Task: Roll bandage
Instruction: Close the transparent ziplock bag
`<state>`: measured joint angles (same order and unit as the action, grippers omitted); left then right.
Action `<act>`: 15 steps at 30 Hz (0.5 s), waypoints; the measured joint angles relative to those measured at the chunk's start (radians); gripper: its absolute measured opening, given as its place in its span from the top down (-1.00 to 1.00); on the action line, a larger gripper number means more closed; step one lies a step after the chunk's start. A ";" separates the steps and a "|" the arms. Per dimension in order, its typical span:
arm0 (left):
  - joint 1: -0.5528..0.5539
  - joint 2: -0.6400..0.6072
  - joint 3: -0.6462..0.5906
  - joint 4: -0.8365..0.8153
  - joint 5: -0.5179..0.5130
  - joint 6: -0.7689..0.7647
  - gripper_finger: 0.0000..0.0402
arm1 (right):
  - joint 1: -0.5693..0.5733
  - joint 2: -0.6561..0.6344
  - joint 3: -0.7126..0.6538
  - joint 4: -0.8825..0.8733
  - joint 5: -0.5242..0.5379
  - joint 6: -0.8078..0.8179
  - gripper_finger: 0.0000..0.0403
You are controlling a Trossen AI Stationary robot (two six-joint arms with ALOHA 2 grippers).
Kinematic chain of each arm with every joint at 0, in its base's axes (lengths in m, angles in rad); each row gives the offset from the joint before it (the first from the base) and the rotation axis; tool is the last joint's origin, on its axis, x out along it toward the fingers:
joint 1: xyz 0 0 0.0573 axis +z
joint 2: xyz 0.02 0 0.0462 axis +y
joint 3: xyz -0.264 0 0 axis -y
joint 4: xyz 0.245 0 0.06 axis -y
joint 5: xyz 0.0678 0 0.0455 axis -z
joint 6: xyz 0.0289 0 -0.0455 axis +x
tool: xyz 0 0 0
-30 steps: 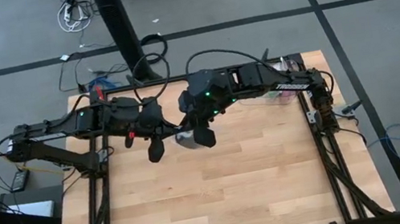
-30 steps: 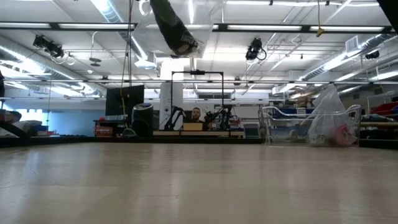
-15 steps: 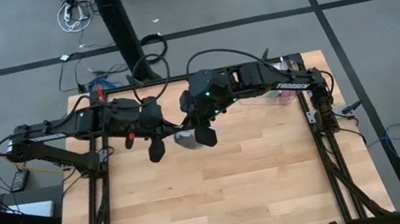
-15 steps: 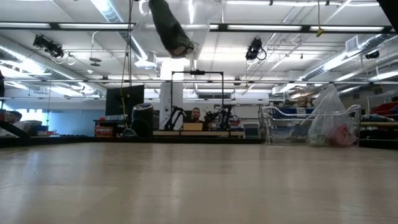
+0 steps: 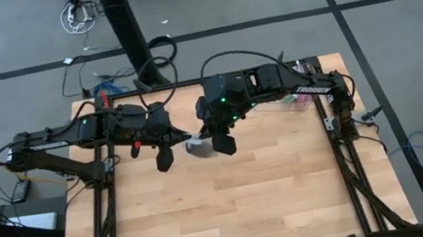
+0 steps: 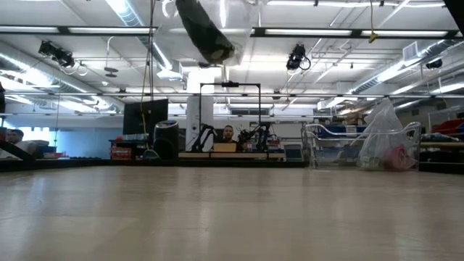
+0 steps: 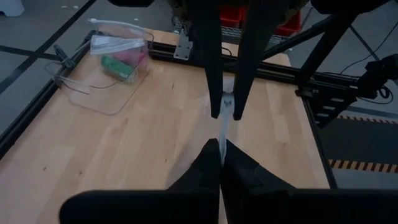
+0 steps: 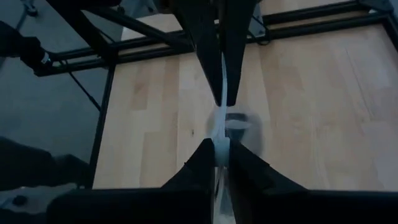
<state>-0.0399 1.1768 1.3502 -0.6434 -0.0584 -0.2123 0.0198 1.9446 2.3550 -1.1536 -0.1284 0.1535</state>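
The left gripper's [image 7: 221,148] two dark fingers are pressed together on the thin edge of a small clear plastic bag [image 7: 223,127], pinching the film. The right gripper [image 7: 227,111] faces it tip to tip, its long dark fingers nipping the same strip of film just beyond. In the right wrist view the picture is mirrored: the right gripper [image 8: 217,148] clamps the film, and the left gripper [image 8: 224,93] grips it from the far side.

From above, the clear plastic bag [image 5: 198,147] hangs between the two, with the left gripper [image 5: 164,159] at its 9 o'clock and the right gripper [image 5: 224,144] at its 3 o'clock. Both are held in the air over the light wooden bench [image 5: 252,206], toward its 12 o'clock edge.

The bandage [image 6: 206,32], a small dark charcoal cylinder of soft fabric, shows in the low view high above the bench top, tilted, and appears to sit inside the clear film; it touches no part of the bench.

A clear plastic bin [image 7: 115,87] holding green and pink items stands well apart from the grippers, at the bench's 1 o'clock corner [image 5: 298,97]. Beyond the bench, a person [image 6: 228,134] sits in the room.
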 joint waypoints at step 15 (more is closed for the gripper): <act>0.000 -0.007 0.000 -0.012 -0.008 -0.001 0.97 | 0.004 -0.010 0.001 -0.127 -0.007 0.010 0.85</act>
<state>-0.0395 1.1701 1.3499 -0.6556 -0.0666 -0.2131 0.0238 1.9347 2.3558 -1.2810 -0.1355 0.1635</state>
